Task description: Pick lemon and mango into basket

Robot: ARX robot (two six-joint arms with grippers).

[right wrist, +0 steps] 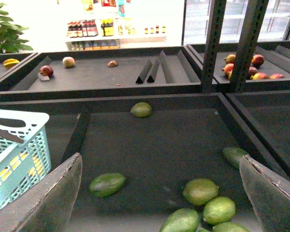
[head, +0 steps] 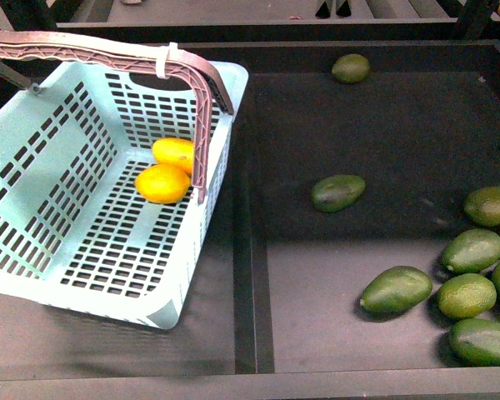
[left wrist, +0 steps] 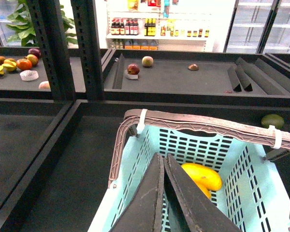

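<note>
I have the basket tilted on the bench's left side, with both yellow fruits resting touching on its slotted floor near the handle. The task looks done, so I'd lift both arms clear without catching that handle. The mango lies long axis crosswise; the lemon beside it. My left gripper hangs closed and empty above the basket; my right gripper spreads wide over the avocados.
</note>
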